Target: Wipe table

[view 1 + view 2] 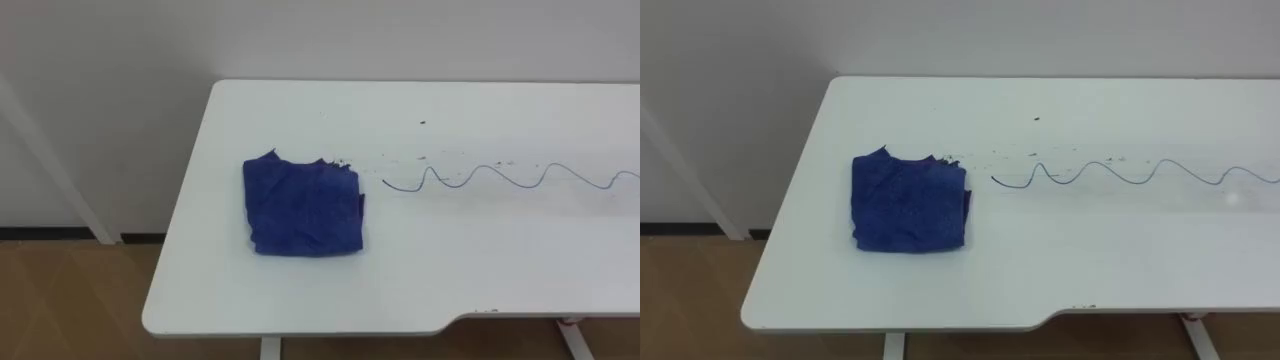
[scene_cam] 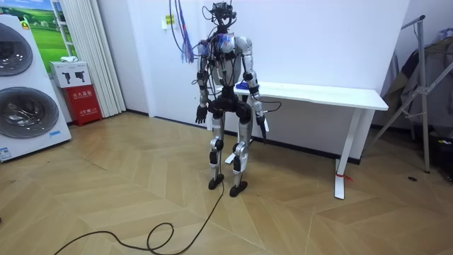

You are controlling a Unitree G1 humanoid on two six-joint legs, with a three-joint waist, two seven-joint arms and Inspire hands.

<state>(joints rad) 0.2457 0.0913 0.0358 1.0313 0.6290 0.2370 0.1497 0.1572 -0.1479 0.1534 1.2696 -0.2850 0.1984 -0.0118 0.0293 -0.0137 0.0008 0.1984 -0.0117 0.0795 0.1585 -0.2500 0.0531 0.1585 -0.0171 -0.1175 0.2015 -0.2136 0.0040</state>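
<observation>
Cloth (image 1: 303,207), blue, crumpled on white table (image 1: 500,270), wavy dark line (image 1: 500,178) just beside it, left hand (image 2: 201,113) and right hand (image 2: 263,127) hanging low, apparently empty, both grippers open.

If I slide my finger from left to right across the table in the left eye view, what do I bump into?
table edge → folded blue cloth → wavy line drawn on the tabletop, running off to the right
</observation>
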